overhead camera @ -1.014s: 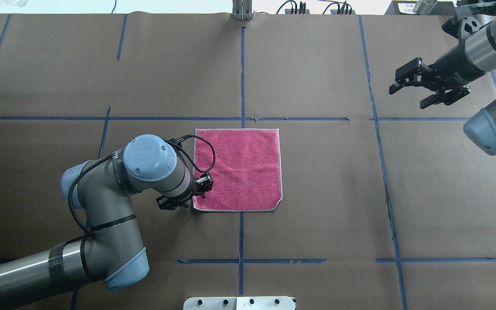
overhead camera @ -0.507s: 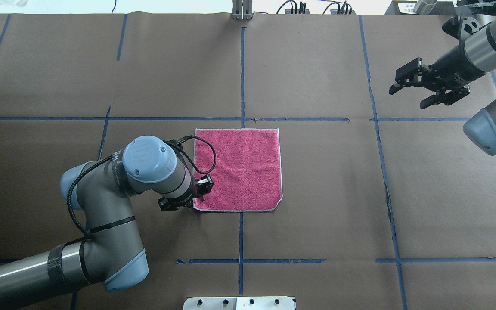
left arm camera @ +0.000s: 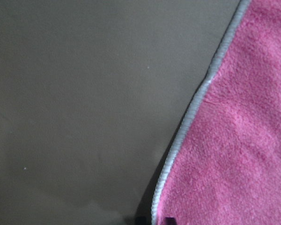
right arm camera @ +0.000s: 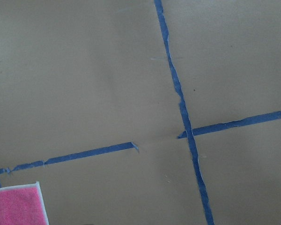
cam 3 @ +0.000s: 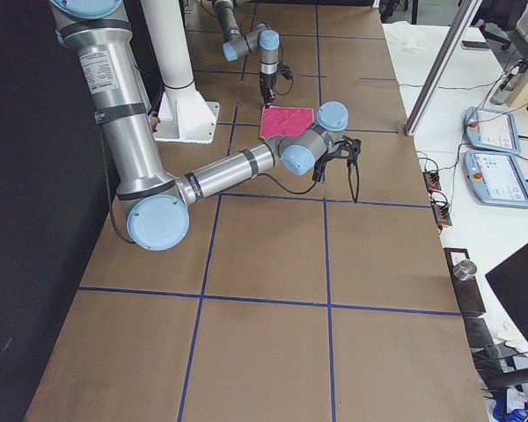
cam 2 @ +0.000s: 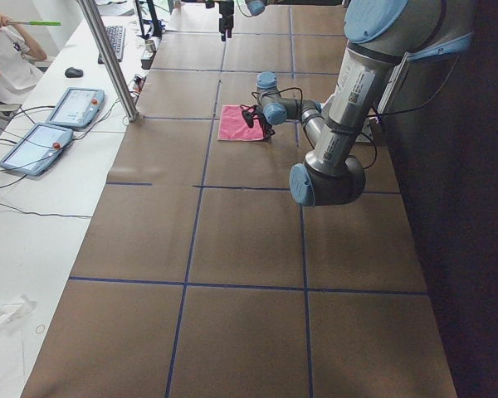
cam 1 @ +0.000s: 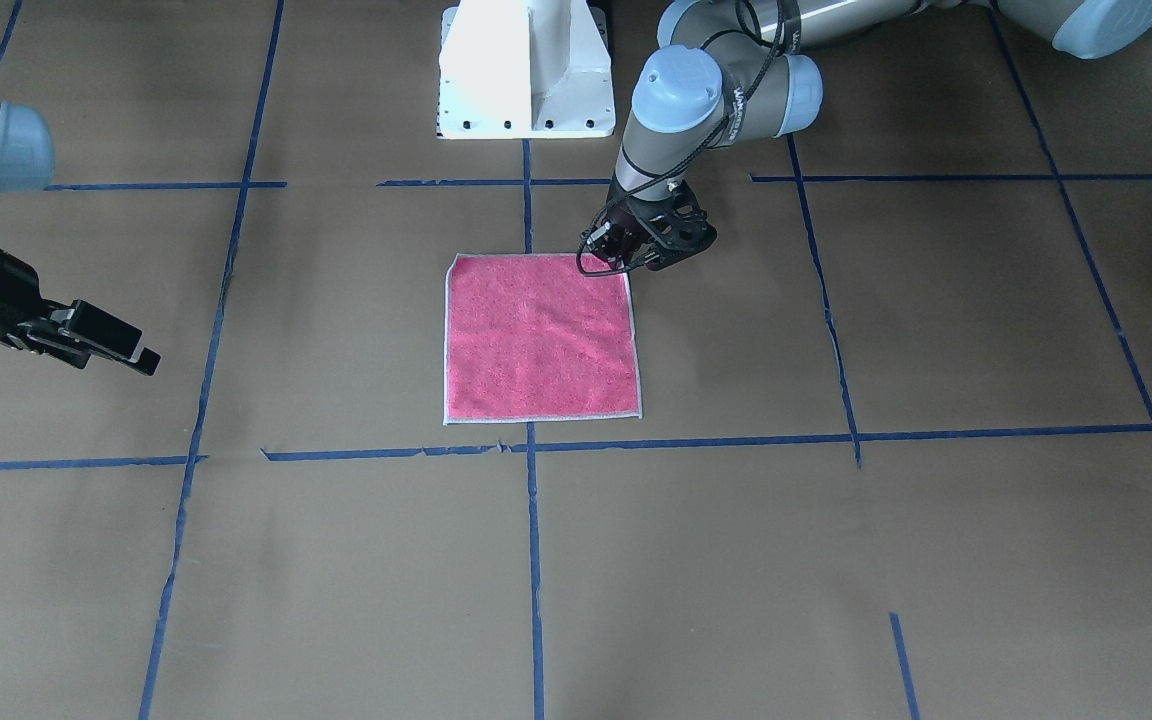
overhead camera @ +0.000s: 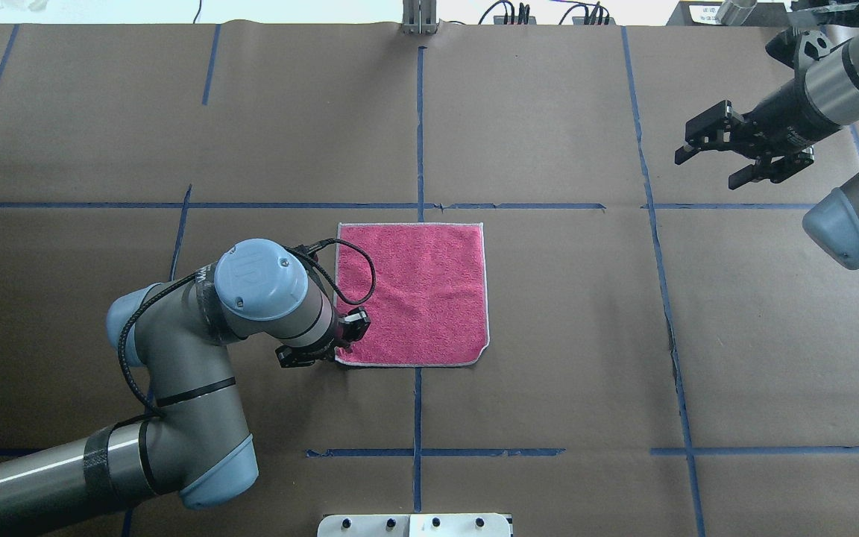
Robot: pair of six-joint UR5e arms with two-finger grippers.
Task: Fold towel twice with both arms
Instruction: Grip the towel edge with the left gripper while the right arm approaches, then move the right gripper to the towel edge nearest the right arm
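Overhead exterior view: brown desk (overhead camera: 549,335) w/ blue tape grid. Left arm (overhead camera: 176,350) bent over near-left corner of towel (overhead camera: 422,291); right arm (overhead camera: 839,74) parked well apart at far right. Towel flat at desk centre, pink side up, unfolded. Left fingers (overhead camera: 349,332) slightly lower vs. 1 sec ago, at corner edging; clenched or not, can't tell. Right fingers (overhead camera: 746,177) spread, empty. Prob. lining up pinch for 1st fold.

A white pedestal (cam 1: 526,70) stands at the edge of brown paper (cam 1: 936,560) crossed by blue tape (cam 1: 530,560), with one strip running straight out from the pedestal. Across the paper from the pedestal, two pendants (cam 2: 75,106) lie on a white bench (cam 2: 33,249) beside a metal post (cam 2: 108,58).
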